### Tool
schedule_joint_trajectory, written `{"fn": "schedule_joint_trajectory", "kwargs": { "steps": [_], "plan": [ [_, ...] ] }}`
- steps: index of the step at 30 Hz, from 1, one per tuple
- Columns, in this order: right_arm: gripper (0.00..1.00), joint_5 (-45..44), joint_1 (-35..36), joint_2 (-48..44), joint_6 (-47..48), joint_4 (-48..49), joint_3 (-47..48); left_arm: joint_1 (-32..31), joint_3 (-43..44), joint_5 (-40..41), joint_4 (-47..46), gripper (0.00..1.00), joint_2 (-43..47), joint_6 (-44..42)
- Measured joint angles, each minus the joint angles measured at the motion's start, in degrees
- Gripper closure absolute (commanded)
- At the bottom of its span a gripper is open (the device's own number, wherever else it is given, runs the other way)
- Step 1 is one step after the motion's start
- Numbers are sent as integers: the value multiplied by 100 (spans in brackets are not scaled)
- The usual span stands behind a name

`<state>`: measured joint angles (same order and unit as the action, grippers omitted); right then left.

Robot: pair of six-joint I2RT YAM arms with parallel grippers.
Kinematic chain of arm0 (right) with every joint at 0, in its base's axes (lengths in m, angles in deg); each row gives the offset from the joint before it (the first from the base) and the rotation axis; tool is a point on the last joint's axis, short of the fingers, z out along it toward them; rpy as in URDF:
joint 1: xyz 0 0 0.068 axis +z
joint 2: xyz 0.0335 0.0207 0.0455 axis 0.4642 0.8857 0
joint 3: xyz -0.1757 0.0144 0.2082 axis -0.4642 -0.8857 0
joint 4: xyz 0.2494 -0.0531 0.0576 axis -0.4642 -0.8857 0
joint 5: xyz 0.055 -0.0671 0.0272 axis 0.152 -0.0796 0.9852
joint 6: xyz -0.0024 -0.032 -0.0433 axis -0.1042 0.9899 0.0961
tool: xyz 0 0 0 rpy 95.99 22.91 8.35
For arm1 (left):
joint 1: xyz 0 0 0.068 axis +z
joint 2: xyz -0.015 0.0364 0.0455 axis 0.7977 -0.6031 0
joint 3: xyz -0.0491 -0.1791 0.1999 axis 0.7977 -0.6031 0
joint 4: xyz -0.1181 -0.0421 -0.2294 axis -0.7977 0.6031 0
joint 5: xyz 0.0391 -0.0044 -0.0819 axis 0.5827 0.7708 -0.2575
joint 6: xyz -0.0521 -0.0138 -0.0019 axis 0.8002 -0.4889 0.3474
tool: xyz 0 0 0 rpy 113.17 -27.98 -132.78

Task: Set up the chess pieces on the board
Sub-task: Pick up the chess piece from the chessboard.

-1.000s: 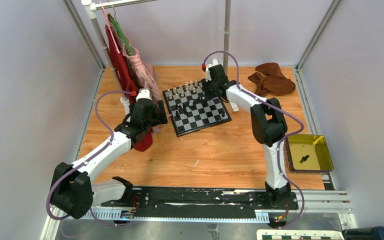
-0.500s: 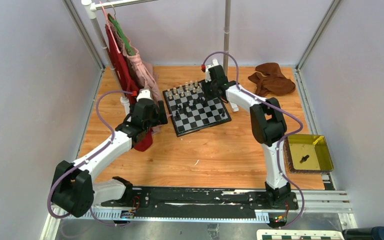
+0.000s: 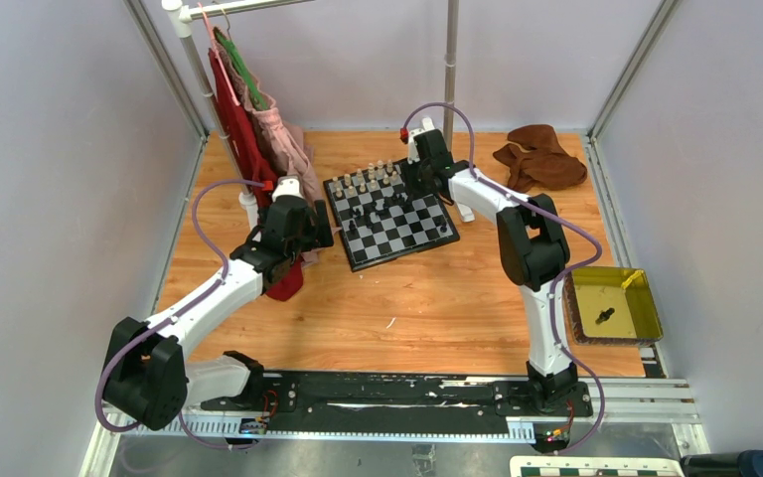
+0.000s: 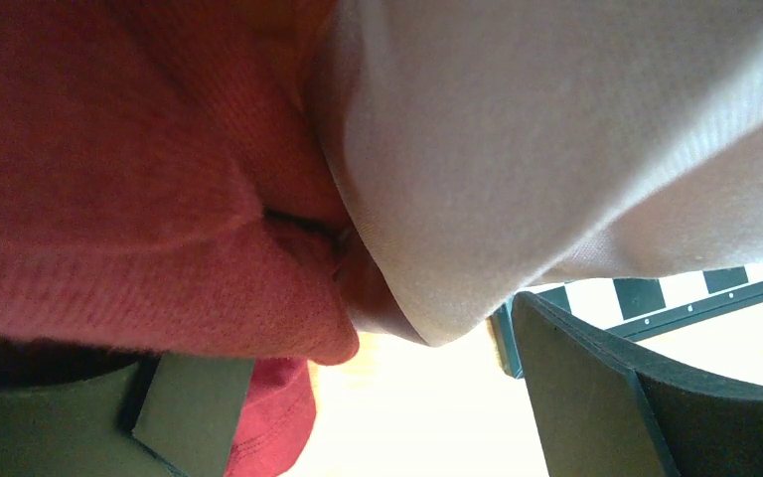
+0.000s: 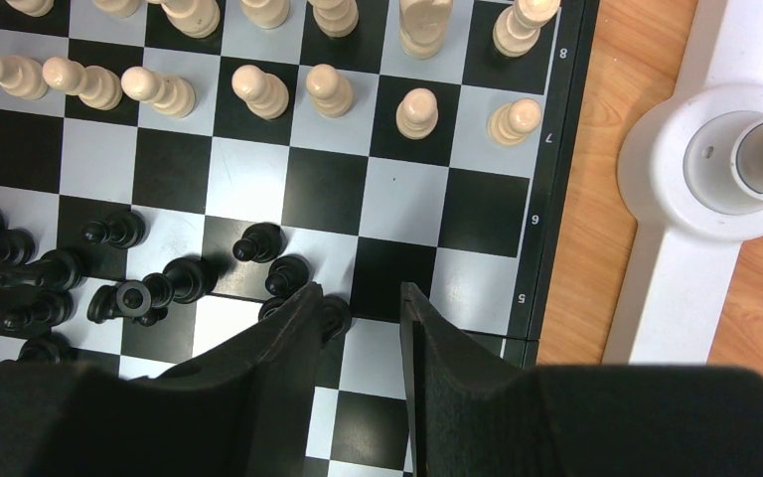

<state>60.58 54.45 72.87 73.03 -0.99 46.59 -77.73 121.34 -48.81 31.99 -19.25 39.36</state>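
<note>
The board (image 3: 389,221) lies at the back middle of the table. Cream chess pieces (image 5: 333,89) stand in two rows along its far edge. Black chess pieces (image 5: 174,280) crowd the board's middle left. My right gripper (image 5: 360,298) hovers open over the board's right side, with only bare squares between its fingers. One black piece (image 5: 335,316) sits right at its left fingertip. My left gripper (image 4: 387,397) is wide open beside the board's left corner (image 4: 656,298), and hanging cloth hides most of its view.
Red and pink garments (image 3: 258,139) hang from a rack at the back left, brushing the left gripper. The rack's white foot (image 5: 715,159) stands just right of the board. A brown cloth (image 3: 541,159) lies back right. A yellow bin (image 3: 611,303) sits near the right arm.
</note>
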Motion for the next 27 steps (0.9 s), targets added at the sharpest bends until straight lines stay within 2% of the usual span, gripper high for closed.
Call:
{"fn": "schedule_joint_trajectory", "kwargs": {
  "steps": [17,27],
  "plan": [
    [63,2,111,-2,-66,0,-149,0,0,-7,-39,0,0,-44],
    [69,-9,122,-37,-103,15,-361,0,0,-20,-42,0,0,-68]
  ]
}}
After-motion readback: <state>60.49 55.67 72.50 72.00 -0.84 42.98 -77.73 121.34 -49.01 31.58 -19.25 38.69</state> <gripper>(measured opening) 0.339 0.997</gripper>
